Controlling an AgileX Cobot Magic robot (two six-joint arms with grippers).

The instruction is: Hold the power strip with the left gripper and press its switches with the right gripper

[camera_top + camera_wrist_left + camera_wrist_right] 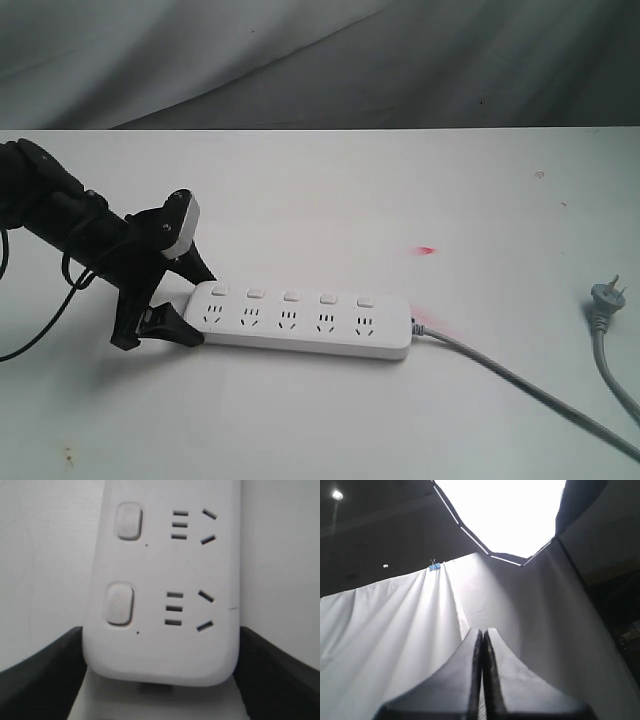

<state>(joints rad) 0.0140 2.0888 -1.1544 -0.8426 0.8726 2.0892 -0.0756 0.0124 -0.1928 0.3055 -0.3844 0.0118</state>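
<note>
At 8 o'clock on table (320,180), left gripper (200,307) clamped on left end of strip (305,338), jaws against both long sides. Strip flat at 6 o'clock, switches (290,296) along 12 o'clock edge, cable (520,385) toward 4 o'clock. Plug (606,298) at 3 o'clock. Right gripper (482,636) closed, before white cloth (395,630).
</note>
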